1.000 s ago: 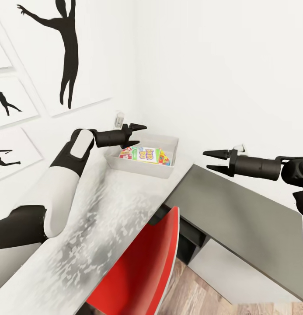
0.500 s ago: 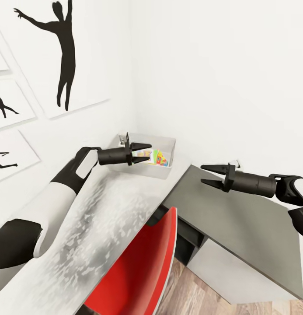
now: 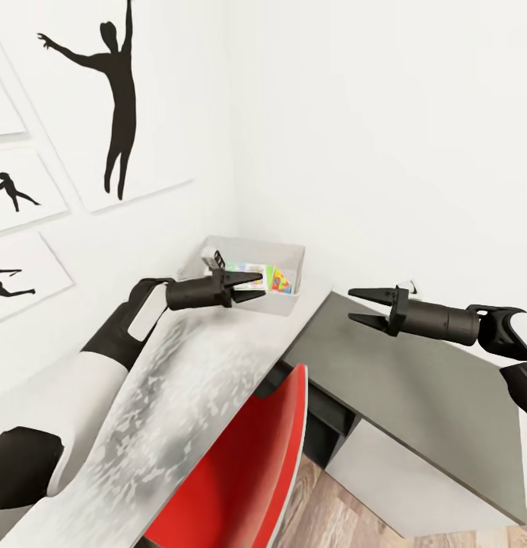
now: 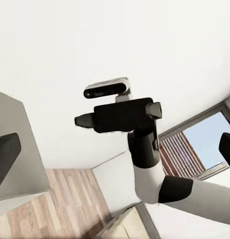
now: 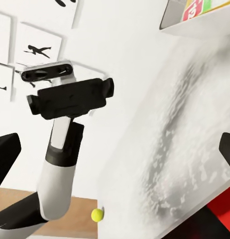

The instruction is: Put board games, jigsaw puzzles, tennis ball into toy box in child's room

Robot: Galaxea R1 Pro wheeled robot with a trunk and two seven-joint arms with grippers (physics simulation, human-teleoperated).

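The toy box (image 3: 282,303) sits at the far end of the table (image 3: 179,396), with bright toys inside. The tennis ball (image 5: 97,214) lies on the table, near its edge. It looks light, fuzzy and round, so it may roll; pinch it across its middle. The left gripper (image 3: 252,285) and right gripper (image 3: 362,306) are both spread apart and hold nothing.

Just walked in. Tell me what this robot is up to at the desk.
It is tidying toys into the toy box in the desk's far corner, which already holds colourful board games. Neither arm carries anything: the left gripper hovers open just in front of the box, and the right gripper hangs open above the dark grey corner section. The tennis ball lies on the desk, right by its edge.
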